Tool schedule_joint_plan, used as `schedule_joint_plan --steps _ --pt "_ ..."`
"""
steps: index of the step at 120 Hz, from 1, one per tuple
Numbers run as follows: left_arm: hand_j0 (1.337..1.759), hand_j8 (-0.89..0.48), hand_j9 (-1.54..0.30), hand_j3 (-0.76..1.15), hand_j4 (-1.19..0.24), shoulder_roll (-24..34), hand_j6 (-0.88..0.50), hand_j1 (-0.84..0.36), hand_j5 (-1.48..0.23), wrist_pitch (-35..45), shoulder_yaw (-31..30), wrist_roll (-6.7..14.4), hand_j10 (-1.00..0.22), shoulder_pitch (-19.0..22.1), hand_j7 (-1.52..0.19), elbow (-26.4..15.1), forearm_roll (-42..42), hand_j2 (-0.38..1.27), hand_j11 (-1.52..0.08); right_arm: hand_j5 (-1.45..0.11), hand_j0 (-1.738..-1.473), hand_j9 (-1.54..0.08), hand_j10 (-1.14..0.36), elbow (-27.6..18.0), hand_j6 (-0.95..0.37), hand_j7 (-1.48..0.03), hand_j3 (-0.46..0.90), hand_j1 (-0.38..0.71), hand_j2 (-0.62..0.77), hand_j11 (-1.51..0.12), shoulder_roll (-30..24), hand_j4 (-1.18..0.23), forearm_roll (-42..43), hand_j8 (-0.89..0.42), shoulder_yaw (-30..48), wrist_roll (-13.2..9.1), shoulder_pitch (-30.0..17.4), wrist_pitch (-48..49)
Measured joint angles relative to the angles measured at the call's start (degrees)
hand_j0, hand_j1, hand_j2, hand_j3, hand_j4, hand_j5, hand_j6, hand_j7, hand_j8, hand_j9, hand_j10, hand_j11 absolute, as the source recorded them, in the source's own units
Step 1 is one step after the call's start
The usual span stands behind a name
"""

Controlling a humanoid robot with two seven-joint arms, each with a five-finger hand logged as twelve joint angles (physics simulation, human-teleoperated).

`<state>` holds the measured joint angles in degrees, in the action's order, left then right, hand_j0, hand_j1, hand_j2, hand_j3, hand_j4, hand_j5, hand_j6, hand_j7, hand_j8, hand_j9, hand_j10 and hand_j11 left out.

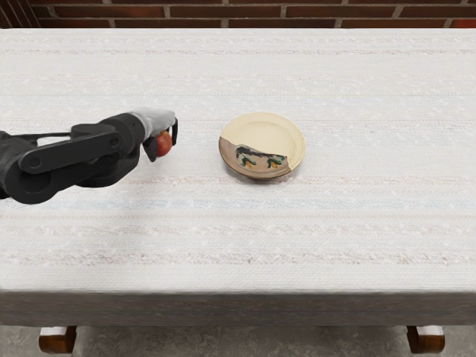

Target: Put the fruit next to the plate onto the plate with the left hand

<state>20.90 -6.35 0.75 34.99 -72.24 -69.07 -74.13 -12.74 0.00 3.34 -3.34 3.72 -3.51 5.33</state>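
Left hand (155, 128) fingers (150, 149) clamped on the apple (164, 142).
Plate (279, 132) sits to the apple's right on the table (357, 223), near but apart; next carry likely goes rightward.

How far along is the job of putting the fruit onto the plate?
Done: the left hand grips the fruit, fingers around it. In hand: the fruit is left of the plate, apart from it. Left: carry it over the plate and release; the plate holds no fruit yet.

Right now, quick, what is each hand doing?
Left hand: closed on the red fruit.
Right hand: not in view.
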Motion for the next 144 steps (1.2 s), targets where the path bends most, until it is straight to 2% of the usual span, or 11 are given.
schedule_joint_plan --steps 16,47,53,76,100,117,144 --pt "1.649 -0.31 -1.07 0.00 -0.51 -2.1 -0.30 -0.34 -1.05 -0.2 0.0 0.0 -0.68 -3.6 -1.06 0.0 0.2 0.25 -1.07 -0.02 -1.658 -0.02 -0.01 0.0 -0.01 -0.02 0.00 -0.33 0.00 -0.02 0.0 -0.01 0.0 -0.01 0.0 0.0 0.0 0.0" --pt "1.649 -0.32 -1.06 0.00 -0.53 -5.5 -0.31 -0.33 -1.03 0.2 0.9 0.0 -0.69 -6.5 -1.06 0.1 0.7 0.22 -1.07 -0.02 -1.658 -0.02 -0.01 0.0 -0.01 -0.02 0.00 -0.33 0.00 -0.02 0.0 -0.01 0.0 -0.01 0.0 0.0 0.0 0.0" --pt "1.648 -0.33 -1.06 0.00 -0.53 -9.1 -0.31 -0.33 -1.02 0.4 1.3 0.0 -0.70 -6.6 -1.06 0.3 0.6 0.23 -1.07 -0.02 -1.658 -0.02 -0.01 0.0 -0.01 -0.02 0.00 -0.33 0.00 -0.02 0.0 -0.01 0.0 -0.01 0.0 0.0 0.0 0.0" --pt "1.649 -0.32 -1.06 0.00 -0.52 -16.0 -0.30 -0.35 -1.02 0.5 2.0 0.0 -0.69 -8.0 -1.05 2.2 0.6 0.27 -1.07 -0.02 -1.658 -0.02 -0.01 0.0 -0.01 -0.02 0.00 -0.33 0.00 -0.02 0.0 -0.01 0.0 -0.01 0.0 0.0 0.0 0.0" --pt "1.650 -0.30 -1.05 0.00 -0.50 -17.2 -0.28 -0.38 -1.02 6.3 0.5 0.0 -0.67 -6.3 -1.05 5.0 -2.4 0.31 -1.07 -0.02 -1.658 -0.02 -0.01 0.0 -0.01 -0.02 0.00 -0.33 0.00 -0.02 0.0 -0.01 0.0 -0.01 0.0 0.0 0.0 0.0" --pt "1.649 -0.30 -1.04 0.00 -0.50 -18.1 -0.28 -0.38 -1.01 11.2 -1.9 0.0 -0.67 -3.2 -1.04 6.5 -3.5 0.32 -1.07 -0.02 -1.658 -0.02 -0.01 0.0 -0.01 -0.02 0.00 -0.33 0.00 -0.02 0.0 -0.01 0.0 -0.01 0.0 0.0 0.0 0.0" --pt "1.649 -0.32 -1.03 0.00 -0.52 -20.2 -0.31 -0.35 -1.00 12.8 -2.9 0.0 -0.69 -3.1 -1.03 7.0 -3.8 0.26 -1.05 -0.02 -1.658 -0.02 -0.01 0.0 -0.01 -0.02 0.00 -0.33 0.00 -0.02 0.0 -0.01 0.0 -0.01 0.0 0.0 0.0 0.0"
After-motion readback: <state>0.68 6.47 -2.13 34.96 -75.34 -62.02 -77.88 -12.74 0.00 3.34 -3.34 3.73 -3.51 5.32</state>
